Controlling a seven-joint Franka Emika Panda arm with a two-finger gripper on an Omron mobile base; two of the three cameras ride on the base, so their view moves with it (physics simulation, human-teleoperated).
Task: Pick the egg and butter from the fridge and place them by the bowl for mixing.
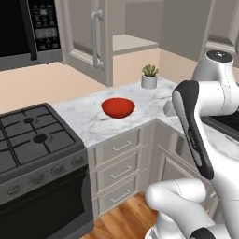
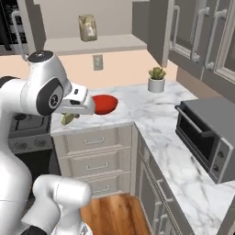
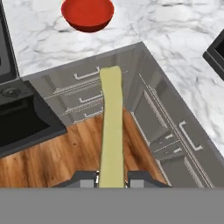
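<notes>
Butter (image 3: pixel 111 127) is clamped between the two fingers of the gripper (image 3: pixel 112 177) and sticks out long in front of the hand, above the wooden floor (image 3: pixel 65 153) and the drawers (image 3: pixel 83 94). The bowl (image 3: pixel 87 13) stands further ahead on the counter (image 3: pixel 39 39). I think the risk is that the stick, held only at one end, slips or swings and falls before reaching the counter.

The arm (image 1: pixel 196 121) rises, bends at the elbow and reaches forward. Its gripper (image 3: pixel 112 177) points ahead and down, jaws closed tight on the butter (image 3: pixel 111 131), which sticks straight out between them.
</notes>
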